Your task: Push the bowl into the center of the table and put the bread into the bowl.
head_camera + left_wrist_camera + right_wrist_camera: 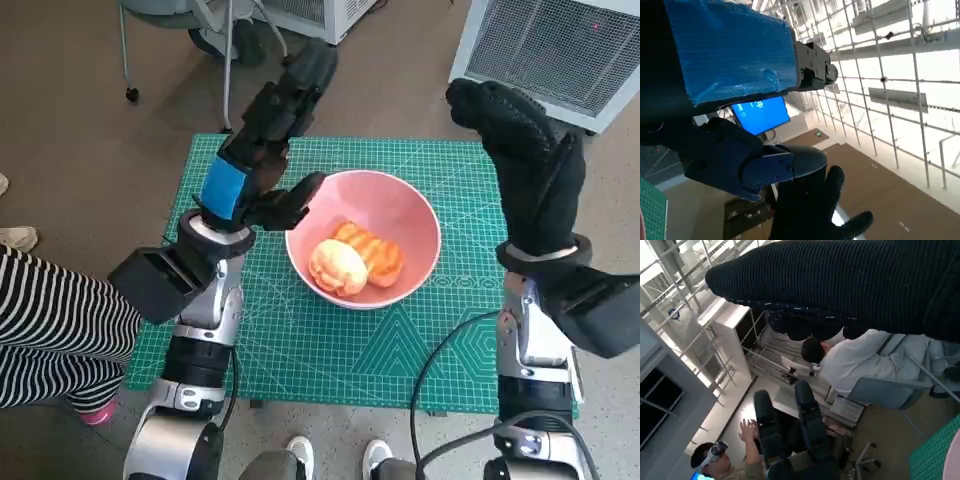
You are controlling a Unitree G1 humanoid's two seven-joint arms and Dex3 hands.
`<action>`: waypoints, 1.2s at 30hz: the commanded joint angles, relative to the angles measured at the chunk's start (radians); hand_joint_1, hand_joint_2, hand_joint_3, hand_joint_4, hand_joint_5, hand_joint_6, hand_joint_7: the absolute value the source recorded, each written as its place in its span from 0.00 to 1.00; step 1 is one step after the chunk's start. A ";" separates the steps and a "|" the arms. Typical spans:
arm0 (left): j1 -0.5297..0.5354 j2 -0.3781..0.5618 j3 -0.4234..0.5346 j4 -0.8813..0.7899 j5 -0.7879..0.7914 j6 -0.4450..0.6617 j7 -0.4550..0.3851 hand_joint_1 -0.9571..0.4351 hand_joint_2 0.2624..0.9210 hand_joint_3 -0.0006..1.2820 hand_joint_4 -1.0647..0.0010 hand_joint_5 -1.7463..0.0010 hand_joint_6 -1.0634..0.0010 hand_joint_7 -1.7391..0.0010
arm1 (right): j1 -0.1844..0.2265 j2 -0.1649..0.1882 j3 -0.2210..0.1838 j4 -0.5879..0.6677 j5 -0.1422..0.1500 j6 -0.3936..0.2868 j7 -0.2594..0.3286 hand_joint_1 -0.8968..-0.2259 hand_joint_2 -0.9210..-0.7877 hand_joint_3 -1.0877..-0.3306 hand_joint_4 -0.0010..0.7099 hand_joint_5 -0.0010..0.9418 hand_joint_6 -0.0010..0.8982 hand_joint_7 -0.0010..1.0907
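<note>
Bowl (pixel 400 215): pink, mid-mat.
Bread (pixel 352 261): inside bowl.
Left hand (pixel 262 150): raised beside bowl, fingers spread, empty.
Right hand (pixel 530 165): raised beside bowl, empty, fingers loose.

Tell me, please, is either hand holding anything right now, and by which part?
Nothing is held. The left hand and right hand are both raised and empty; the bread lies in the bowl.

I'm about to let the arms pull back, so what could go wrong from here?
The left hand is raised open, well above the pink bowl rim; withdrawing is unlikely to nudge the bowl off centre. The bread lies in the bowl, so a hard knock might tip it out. The right hand is raised clear, little risk.
</note>
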 commanded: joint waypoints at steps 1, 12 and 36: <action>0.003 -0.009 0.004 0.024 0.011 -0.032 0.014 0.20 1.00 0.44 0.97 1.00 0.88 1.00 | 0.008 -0.008 -0.001 0.006 -0.010 0.012 -0.011 0.27 0.00 0.54 0.23 0.00 0.08 0.38; 0.009 -0.003 0.006 0.036 0.009 -0.047 0.015 0.19 1.00 0.43 1.00 1.00 0.89 1.00 | -0.001 -0.007 -0.004 0.025 -0.012 0.005 -0.016 0.27 0.00 0.54 0.24 0.00 0.08 0.38; 0.013 0.038 0.034 0.064 -0.035 -0.034 -0.058 0.19 1.00 0.39 1.00 1.00 0.91 1.00 | -0.017 -0.002 -0.005 0.058 -0.005 -0.001 -0.022 0.27 0.00 0.54 0.24 0.00 0.08 0.38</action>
